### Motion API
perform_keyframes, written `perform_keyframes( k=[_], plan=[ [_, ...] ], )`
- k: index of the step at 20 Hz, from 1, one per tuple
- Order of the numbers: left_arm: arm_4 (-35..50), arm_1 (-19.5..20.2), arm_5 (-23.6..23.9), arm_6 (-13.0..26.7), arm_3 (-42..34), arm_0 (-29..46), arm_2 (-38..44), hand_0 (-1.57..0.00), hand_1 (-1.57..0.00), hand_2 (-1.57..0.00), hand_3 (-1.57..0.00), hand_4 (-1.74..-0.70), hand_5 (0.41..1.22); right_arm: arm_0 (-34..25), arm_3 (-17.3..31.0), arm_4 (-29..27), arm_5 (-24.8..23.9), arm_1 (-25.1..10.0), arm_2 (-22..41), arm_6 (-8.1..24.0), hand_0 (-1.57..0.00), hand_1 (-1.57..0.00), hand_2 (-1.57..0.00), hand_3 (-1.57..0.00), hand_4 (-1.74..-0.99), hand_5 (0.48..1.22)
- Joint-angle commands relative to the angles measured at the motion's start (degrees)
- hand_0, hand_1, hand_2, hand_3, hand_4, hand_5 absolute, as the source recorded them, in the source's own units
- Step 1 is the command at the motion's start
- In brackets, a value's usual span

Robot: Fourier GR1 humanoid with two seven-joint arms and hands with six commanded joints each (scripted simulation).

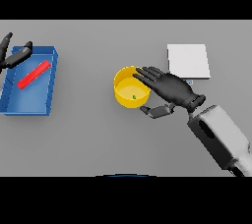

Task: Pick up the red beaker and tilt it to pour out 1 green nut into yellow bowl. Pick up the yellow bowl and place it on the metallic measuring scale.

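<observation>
The yellow bowl [129, 89] stands at the table's middle with one green nut [134, 97] inside. My right hand [173, 89] is at the bowl's right side, its fingers [147, 74] stretched straight over the right rim and its thumb [156, 111] by the outer wall below; I cannot tell if it touches. The red beaker [34, 74] lies on its side in the blue tray [29, 104] at the left. My left hand [14, 55] is open over the tray's far left corner, empty. The metallic scale [188, 61] lies behind my right hand.
The blue tray has raised walls and sits near the table's left edge. The scale's near edge is partly hidden by my right hand. Bare grey table lies between the tray and the bowl and in front of both.
</observation>
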Motion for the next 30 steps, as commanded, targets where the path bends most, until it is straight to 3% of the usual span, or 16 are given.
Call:
perform_keyframes(
  k=[1, 7, 14, 17, 18, 22, 23, 24, 25, 26, 27, 29, 30],
  plan=[
    [-0.20, 0.13, -0.11, 0.07, 0.12, 0.15, -0.12, 0.00, 0.00, 0.00, 0.00, -0.80, 0.691, -1.17, 1.31, 0.94, 0.55, -0.06, 1.19, -1.04, 0.00, 0.00, 0.00, 0.00, -1.161, 0.643],
    [0.36, 0.44, -0.11, 0.22, -0.84, 0.52, 0.42, 0.00, 0.00, 0.00, 0.00, -0.81, 0.695, -8.10, 9.30, 3.32, 4.96, 0.45, 5.77, -5.46, 0.00, 0.00, 0.00, 0.00, -1.155, 0.646],
    [-0.20, 0.92, -0.63, -0.69, 0.20, -0.13, 0.34, 0.00, 0.00, 0.00, 0.00, -0.80, 0.703, -14.94, 17.17, 6.21, 10.18, 3.41, 10.58, -4.62, 0.00, 0.00, 0.00, 0.00, -1.174, 0.674],
    [-0.07, 0.48, -0.98, -1.56, 1.42, -0.20, 0.32, 0.00, 0.00, 0.00, 0.00, -0.80, 0.703, -15.80, 20.38, 6.78, 10.13, 3.92, 11.67, -6.26, 0.00, 0.00, 0.00, 0.00, -1.184, 0.676],
    [-0.29, 0.77, -0.69, -1.51, 0.45, 0.22, 0.23, 0.00, 0.00, 0.00, 0.00, -0.80, 0.704, -16.20, 21.61, 7.15, 9.88, 4.61, 11.83, -5.43, 0.00, 0.00, 0.00, -0.01, -1.186, 0.684],
    [-0.74, 0.86, -0.75, -1.41, 1.30, -0.54, 0.08, 0.00, 0.00, 0.00, 0.00, -0.79, 0.714, -16.46, 22.25, 6.96, 10.77, 4.81, 11.77, -4.80, 0.00, -0.01, -0.04, -0.08, -1.234, 0.770],
    [-0.80, 0.88, -0.68, -0.99, 1.81, -0.96, 0.22, 0.00, 0.00, 0.00, 0.00, -0.79, 0.712, -16.33, 22.27, 7.23, 10.50, 5.06, 12.02, -4.52, -0.05, -0.06, -0.09, -0.13, -1.261, 0.809],
    [-1.00, 0.96, -0.65, -1.45, 1.98, -0.47, 0.12, 0.00, 0.00, 0.00, 0.00, -0.79, 0.711, -16.27, 21.89, 7.08, 10.64, 5.29, 12.02, -4.60, -0.19, -0.18, -0.19, -0.21, -1.309, 0.891],
    [-0.80, 0.83, -0.47, -0.97, 1.50, -0.35, 0.20, 0.00, 0.00, 0.00, 0.00, -0.79, 0.710, -16.31, 22.43, 7.30, 9.83, 5.33, 12.15, -5.50, -0.45, -0.41, -0.35, -0.32, -1.363, 0.957],
    [-0.62, 1.00, -0.81, -1.81, 1.53, -0.33, 0.30, 0.00, 0.00, 0.00, 0.00, -0.79, 0.710, -16.54, 22.80, 7.07, 9.56, 4.72, 11.85, -6.68, -0.68, -0.64, -0.59, -0.57, -1.435, 1.010],
    [-0.41, 1.39, -1.31, -1.82, 1.82, -0.50, 0.52, 0.00, 0.00, 0.00, 0.00, -0.79, 0.710, -16.69, 22.43, 6.70, 9.84, 4.82, 11.70, -6.74, -0.86, -0.83, -0.79, -0.68, -1.492, 1.052],
    [-0.49, 1.22, -1.25, -1.94, 1.92, -0.24, 0.39, 0.00, 0.00, 0.00, 0.00, -0.79, 0.707, -16.92, 22.38, 6.71, 10.33, 4.76, 12.23, -7.14, -1.11, -1.09, -1.07, -0.88, -1.578, 1.113],
    [-0.57, 1.14, -1.26, -1.81, 1.46, -0.20, 0.16, 0.00, 0.00, 0.00, 0.00, -0.79, 0.709, -17.22, 22.76, 6.40, 10.57, 4.65, 12.23, -7.61, -1.21, -1.19, -1.13, -0.97, -1.611, 1.135]
  ],
)
